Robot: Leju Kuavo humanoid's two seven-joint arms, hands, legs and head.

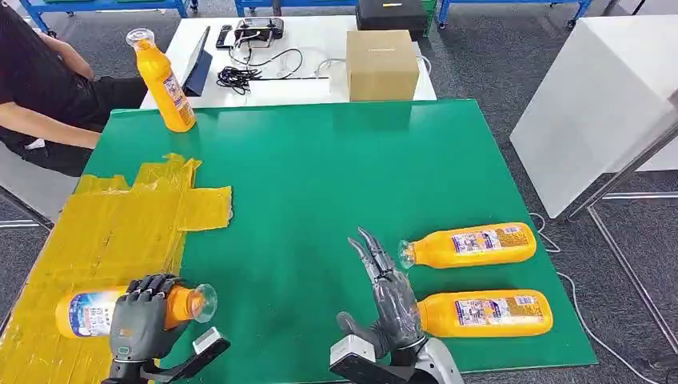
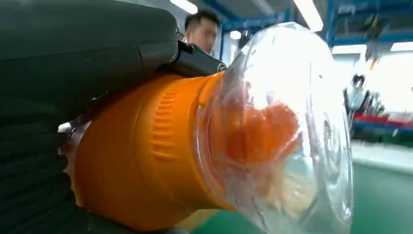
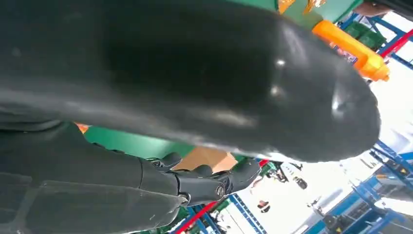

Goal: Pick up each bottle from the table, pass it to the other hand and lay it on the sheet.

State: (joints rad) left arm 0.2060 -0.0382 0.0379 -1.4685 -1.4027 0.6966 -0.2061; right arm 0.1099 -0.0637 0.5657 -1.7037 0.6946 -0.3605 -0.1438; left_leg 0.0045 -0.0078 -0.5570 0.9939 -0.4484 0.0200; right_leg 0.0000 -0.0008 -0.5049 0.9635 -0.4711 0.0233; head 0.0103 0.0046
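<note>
My left hand [image 1: 142, 310] grips an orange bottle [image 1: 84, 312] that lies over the yellow sheet [image 1: 96, 240] at the table's near left; its clear cap [image 1: 205, 302] points right over the green mat. The left wrist view shows that cap [image 2: 292, 126] and the orange neck [image 2: 141, 151] close up. My right hand [image 1: 389, 292] is open, its fingers straight, just left of two orange bottles lying on the mat: a farther one [image 1: 472, 245] and a nearer one [image 1: 484, 313]. Another orange bottle [image 1: 164, 80] stands upright at the far left corner.
A person [image 1: 40, 88] sits beyond the table's far left corner. On a white table behind stand a cardboard box [image 1: 381, 64], a tablet [image 1: 197, 70] and cables [image 1: 240, 76]. A white cabinet [image 1: 596, 104] stands to the right. The mat's [image 1: 320, 176] middle is bare.
</note>
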